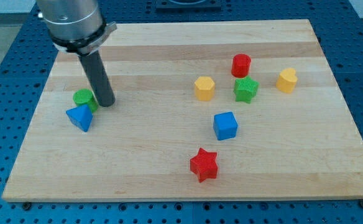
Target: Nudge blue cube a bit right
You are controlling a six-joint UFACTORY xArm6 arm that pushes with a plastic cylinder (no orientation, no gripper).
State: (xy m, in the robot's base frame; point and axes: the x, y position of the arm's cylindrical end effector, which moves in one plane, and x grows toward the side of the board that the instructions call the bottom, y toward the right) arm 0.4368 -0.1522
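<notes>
Nearest the bottom edge of the pale wooden counter, with its lengthwise plank grain, lies a red star, matte plastic with blunt points, a little right of the middle. Just beyond it, up and slightly right, sits the blue cube, crisp-edged and turned a touch askew; it stands alone, apart from every other block.

Over toward the left edge, a blue wedge-like block with a triangular face touches a green cylinder behind it. My tip, the end of a smooth dark rod hanging from a grey metal housing, rests just beside the green cylinder on its right, well apart from the blue cube. There is no claw on this arm, so nothing is grasped or released.

Farther back, right of centre, a yellow hexagonal block sits near a ridged green star-like block. A red cylinder stands just behind the green one. A yellow, rounded, heart-like block lies nearest the right edge.
</notes>
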